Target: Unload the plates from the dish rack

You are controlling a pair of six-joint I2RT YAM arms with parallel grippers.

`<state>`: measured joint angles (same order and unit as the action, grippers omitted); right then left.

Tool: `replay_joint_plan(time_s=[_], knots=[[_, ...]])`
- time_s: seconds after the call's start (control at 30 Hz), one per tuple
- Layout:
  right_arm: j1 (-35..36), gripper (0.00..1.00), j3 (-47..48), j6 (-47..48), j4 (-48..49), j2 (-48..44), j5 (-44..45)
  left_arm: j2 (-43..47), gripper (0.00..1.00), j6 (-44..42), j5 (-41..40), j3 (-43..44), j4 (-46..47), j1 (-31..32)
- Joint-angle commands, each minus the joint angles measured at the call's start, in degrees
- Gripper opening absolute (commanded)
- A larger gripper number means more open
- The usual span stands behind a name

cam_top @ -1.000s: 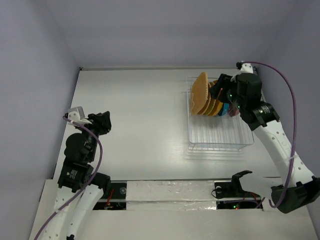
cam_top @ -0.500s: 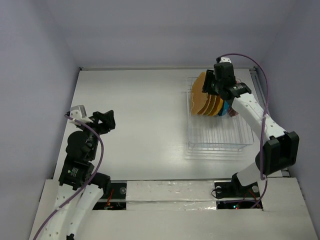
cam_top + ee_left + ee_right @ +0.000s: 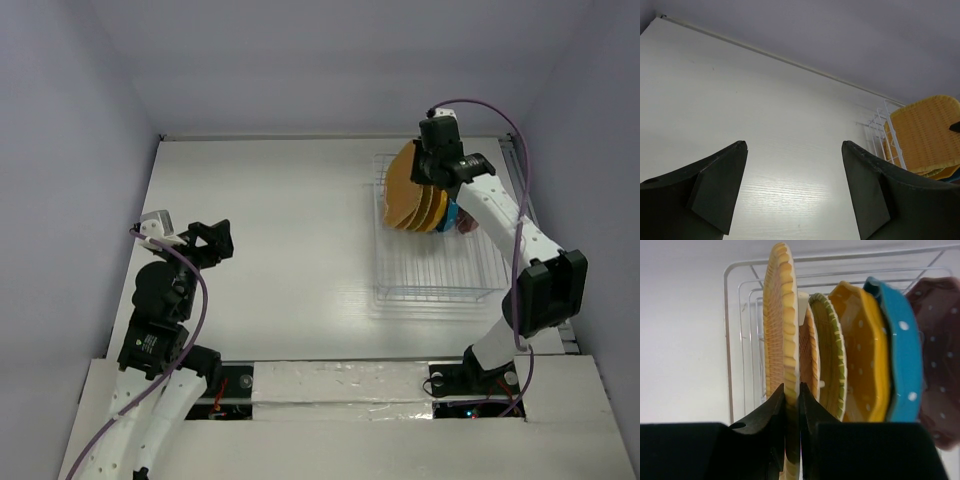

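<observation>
The plates stand on edge in a row at the far end of the dish rack (image 3: 435, 270). In the right wrist view the row reads, left to right: a tan woven plate (image 3: 777, 315), a second tan one (image 3: 810, 355), a green-rimmed one (image 3: 832, 355), an orange dotted one (image 3: 862, 355), a blue one (image 3: 900, 355) and a dusty red one (image 3: 940, 355). My right gripper (image 3: 792, 390) is shut on the rim of the leftmost tan plate (image 3: 403, 185), reaching down from above (image 3: 432, 165). My left gripper (image 3: 215, 240) hangs open and empty over the table's left side, far from the rack.
The rack's white wire side (image 3: 888, 130) and the tan plate (image 3: 927, 132) show at the right of the left wrist view, beyond bare white table. The rack's near half holds no plates. The back wall runs just behind the rack.
My right arm swung from the rack's right side to above the plates and its jaws closed on the leftmost tan plate's rim. The left gripper opened wide where it stands.
</observation>
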<state>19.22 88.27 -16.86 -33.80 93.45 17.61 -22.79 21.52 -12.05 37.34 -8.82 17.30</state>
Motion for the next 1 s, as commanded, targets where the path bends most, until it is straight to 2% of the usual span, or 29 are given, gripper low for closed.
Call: replay_joint_plan(time_s=[0.0, 0.2, 0.27, 0.33, 0.4, 0.53, 0.67, 0.77, 0.83, 0.97], knots=[[1.1, 0.0, 8.8, 0.6, 0.6, -8.6, 3.3, -0.7, 0.74, -0.1, 0.2, -0.3, 2.8, 0.3], [5.0, 0.0, 11.9, 0.6, -0.8, -13.8, 3.8, -0.9, 0.74, 0.0, 0.2, -0.3, 2.7, 0.3], [6.3, 0.0, 10.5, -0.3, 2.1, -15.3, 1.7, -0.9, 0.74, -0.1, 0.2, -0.3, 2.6, 0.3], [8.6, 0.0, 7.5, -4.4, 6.9, -15.8, -4.4, -0.9, 0.74, 0.0, 0.2, -0.3, 2.6, 0.3], [12.5, 0.0, 3.4, -7.5, 15.8, -13.8, -8.9, -0.9, 0.73, 0.1, 0.2, -0.3, 2.6, 0.3], [17.6, 0.0, 5.1, -17.7, 26.8, -3.1, -16.5, -1.1, 0.73, 0.2, 0.2, -0.3, 2.5, 0.3], [20.4, 0.0, 10.3, -25.9, 38.1, 8.5, -19.3, -1.1, 0.73, 0.2, 0.2, -0.3, 2.2, -0.2], [22.6, 0.0, 17.6, -30.9, 39.3, 18.4, -20.2, -0.6, 0.73, 0.3, 0.2, -0.3, 2.2, -0.2], [23.5, 0.0, 24.1, -32.9, 36.5, 25.4, -18.7, -0.1, 0.73, 0.3, 0.2, -0.3, 2.3, -0.2], [24.1, 0.0, 29.7, -37.6, 36.8, 34.2, -18.9, -0.2, 0.73, 0.2, 0.2, -0.3, 2.3, -0.2]])
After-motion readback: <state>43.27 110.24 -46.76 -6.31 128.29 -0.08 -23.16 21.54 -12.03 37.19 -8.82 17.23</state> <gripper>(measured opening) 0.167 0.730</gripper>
